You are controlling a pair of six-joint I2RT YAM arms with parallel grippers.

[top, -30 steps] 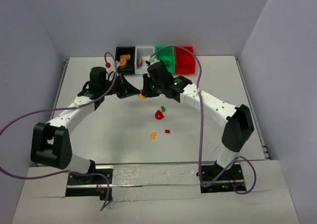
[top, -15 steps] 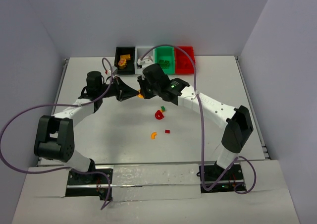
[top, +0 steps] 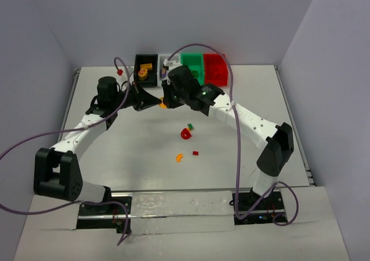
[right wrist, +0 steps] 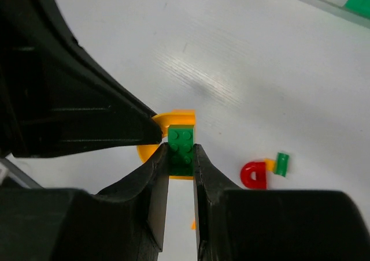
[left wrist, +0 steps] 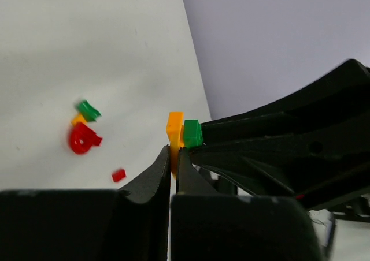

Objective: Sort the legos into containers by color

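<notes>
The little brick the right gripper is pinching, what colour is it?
The brick is green, clearest in the right wrist view.

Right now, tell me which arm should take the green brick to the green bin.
Right. The right gripper is shut on the green brick, and the green bin lies just beyond it in the top view. The left gripper grips only the orange piece against that brick.

row of four bins [top: 180, 69] at far edge of surface [top: 115, 157]. left hand [left wrist: 174, 160] and right hand [right wrist: 181, 157] meet just before it, stacked legos [top: 164, 105] between them. cluster [top: 186, 132] nearer, mid-surface; single piece [top: 180, 156] nearer still, second piece [top: 195, 153] just right of it.
</notes>
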